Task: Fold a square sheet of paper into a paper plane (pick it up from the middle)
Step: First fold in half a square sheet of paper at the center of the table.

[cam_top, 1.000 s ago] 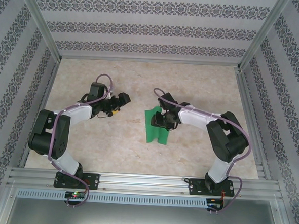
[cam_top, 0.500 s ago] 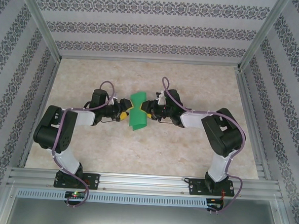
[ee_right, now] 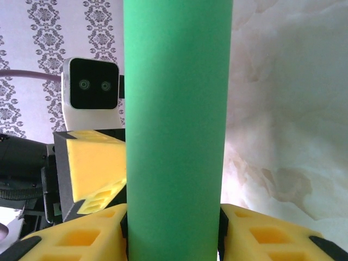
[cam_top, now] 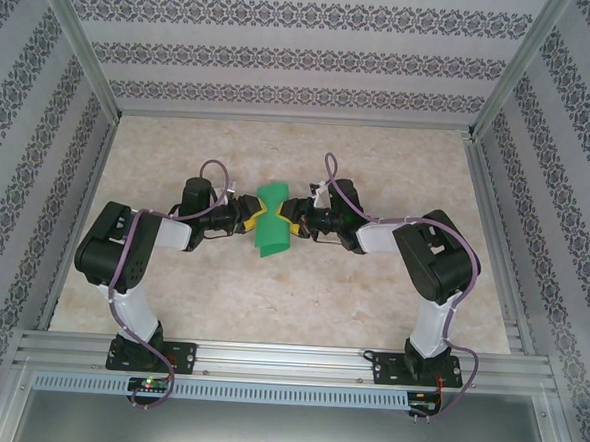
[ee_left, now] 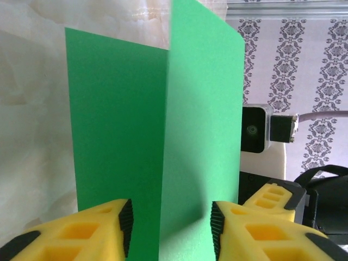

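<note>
2 grippers meet nose to nose at mid-desk in the top view: left gripper (cam_top: 246,216) comes in from the left, right gripper (cam_top: 294,219) from the right, green sheet (cam_top: 271,238) between them. Yellow fingertips of both sit at the sheet's waist. From above the sheet has a bow-tie outline: wider at the far and near ends, drawn in at centre.

Sheet: folded, not flat. Left wrist cam shows the sheet (ee_left: 117,109) as two panels meeting at one straight crease. The left panel is in shade, the right panel brighter. Right wrist cam shows the sheet (ee_right: 176,109) as a narrow upright green band.

Left gripper (ee_left: 170,220): approx. half apart. Fingers (ee_left: 92,231) flank the sheet, one pad each side of the crease, pad edges right at the paper. Can't tell whether they pinch it or only bracket it.

Right gripper (ee_right: 173,225): narrow, pads tight on both sides of the band, holding the sheet.

Sheet position: approx. centre of desk (cam_top: 391,287), at gripper height. Contact w/ the desk surface: can't tell.

Cross-views: the right arm's wrist cam (ee_left: 255,128) shows past the sheet's right edge in the left wrist view. The left arm's wrist cam (ee_right: 92,89) sits left of the band in the right wrist view. Patterned wall (cam_top: 285,60) stands behind the desk.
</note>
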`<state>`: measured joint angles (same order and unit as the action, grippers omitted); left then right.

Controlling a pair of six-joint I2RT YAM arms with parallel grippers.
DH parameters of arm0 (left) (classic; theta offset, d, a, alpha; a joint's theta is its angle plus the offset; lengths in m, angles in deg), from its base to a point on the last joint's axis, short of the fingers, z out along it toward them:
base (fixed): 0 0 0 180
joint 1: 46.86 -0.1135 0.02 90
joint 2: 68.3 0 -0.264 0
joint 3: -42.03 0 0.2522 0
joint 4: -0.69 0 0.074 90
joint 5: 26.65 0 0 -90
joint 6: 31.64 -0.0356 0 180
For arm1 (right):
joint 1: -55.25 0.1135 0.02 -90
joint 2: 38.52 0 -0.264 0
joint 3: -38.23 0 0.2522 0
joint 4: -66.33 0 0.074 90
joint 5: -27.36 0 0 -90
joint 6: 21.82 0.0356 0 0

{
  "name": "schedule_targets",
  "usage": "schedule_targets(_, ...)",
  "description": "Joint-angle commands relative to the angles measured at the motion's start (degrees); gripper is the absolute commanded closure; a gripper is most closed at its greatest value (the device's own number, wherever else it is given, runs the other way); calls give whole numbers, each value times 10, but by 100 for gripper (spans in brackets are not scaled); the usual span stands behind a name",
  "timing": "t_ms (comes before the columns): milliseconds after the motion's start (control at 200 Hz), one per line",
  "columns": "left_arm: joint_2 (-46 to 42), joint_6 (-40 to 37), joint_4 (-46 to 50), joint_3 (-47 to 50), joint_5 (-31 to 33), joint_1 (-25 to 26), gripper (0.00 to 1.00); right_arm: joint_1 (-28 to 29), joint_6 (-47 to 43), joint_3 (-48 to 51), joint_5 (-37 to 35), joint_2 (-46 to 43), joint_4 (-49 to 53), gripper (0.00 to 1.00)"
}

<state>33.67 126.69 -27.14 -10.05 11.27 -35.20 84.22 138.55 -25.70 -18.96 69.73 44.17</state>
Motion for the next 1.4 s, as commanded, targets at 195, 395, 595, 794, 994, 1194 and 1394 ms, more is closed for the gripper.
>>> schedule_targets(195,8,16,-72,6,1,13,75,-6,10,9,8,13,-17,53)
schedule_targets(395,11,12,-71,10,13,26,85,6,-55,7,-49,-25,105,50)
schedule_targets(595,18,-3,-59,13,19,37,92,23,-124,-10,-128,-78,255,41)
schedule_targets(794,29,-4,-57,12,30,61,93,28,-172,-15,-174,-113,341,31)
schedule_targets(994,29,-9,-53,7,48,93,94,17,-238,-18,-191,-141,425,22)
schedule_targets(1194,38,-19,-31,-13,77,139,94,-13,-264,13,-193,-190,446,17)
schedule_targets(1394,36,-30,4,-17,134,186,94,-35,-301,21,-136,-191,462,17)
